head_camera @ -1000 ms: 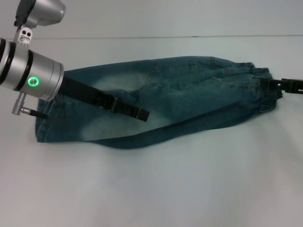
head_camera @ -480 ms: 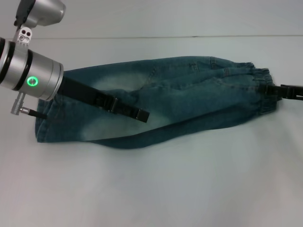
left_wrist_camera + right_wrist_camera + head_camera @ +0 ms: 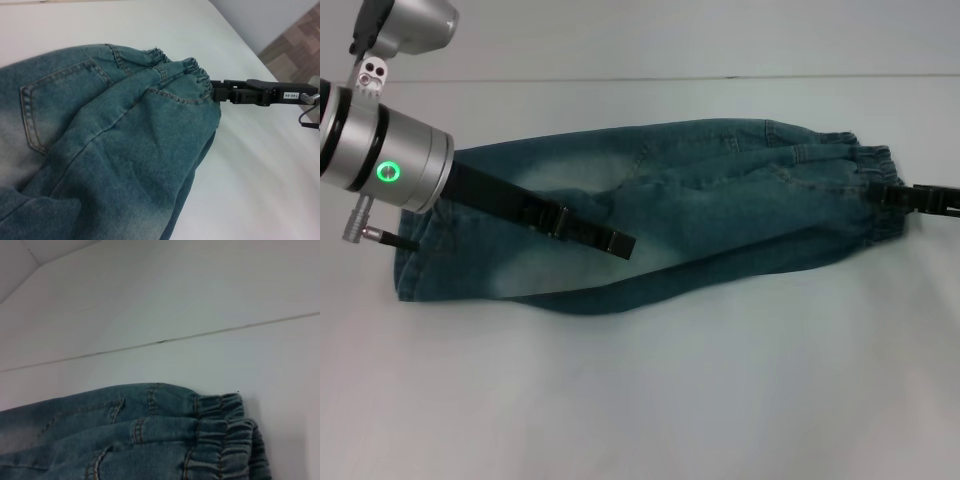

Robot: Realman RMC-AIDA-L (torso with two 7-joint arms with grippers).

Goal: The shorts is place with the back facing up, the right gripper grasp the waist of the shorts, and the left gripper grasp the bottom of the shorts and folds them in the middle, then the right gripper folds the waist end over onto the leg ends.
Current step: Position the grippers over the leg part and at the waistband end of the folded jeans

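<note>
**Shorts Folded Lengthwise, Right Gripper at the Waist, Left Over the Middle**

The shorts (image 3: 660, 215) lie on the white bench (image 3: 720, 400), folded along the middle into 1 long band. The elastic waist (image 3: 192, 82) sits at the robot's right, the leg ends (image 3: 420, 255) at its left. 1 back pocket (image 3: 55, 100) shows in the left wrist view; the second pocket and any print are hidden by the fold.

The right gripper (image 3: 216, 93) meets the waist, jaws open at the elastic; its arm is cut off at the head view's edge. The left gripper (image 3: 618, 241) hovers above the middle of the denim. Whether its jaws are apart or together cannot be told.
</note>
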